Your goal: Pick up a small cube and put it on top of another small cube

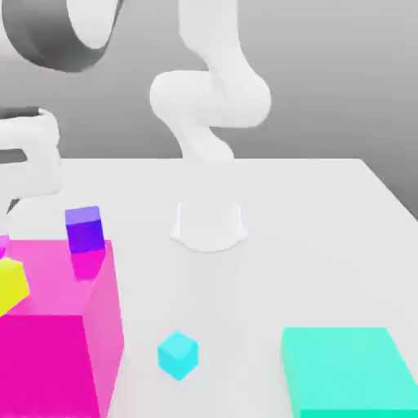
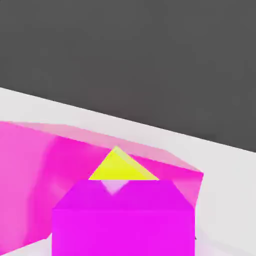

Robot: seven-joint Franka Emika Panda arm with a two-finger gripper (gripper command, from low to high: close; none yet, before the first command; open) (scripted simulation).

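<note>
At the exterior view's left edge, the small yellow cube (image 1: 8,286) shows tilted against the top of the huge magenta block (image 1: 57,351). A sliver of the small magenta cube (image 1: 2,245) shows just above it. My gripper (image 1: 20,175) hangs over both, cut off by the picture's edge. In the hand view the small magenta cube (image 2: 122,217) is very close. A corner of the yellow cube (image 2: 120,169) peeks out past it, and the huge block (image 2: 45,170) lies beyond. Whether the two small cubes touch I cannot tell.
A small purple cube (image 1: 84,229) stands by the huge block's far corner. A small cyan cube (image 1: 178,355) lies on the white table (image 1: 326,220) near the front. A large teal block (image 1: 347,371) sits at the front right. The arm's base (image 1: 209,224) stands mid-table.
</note>
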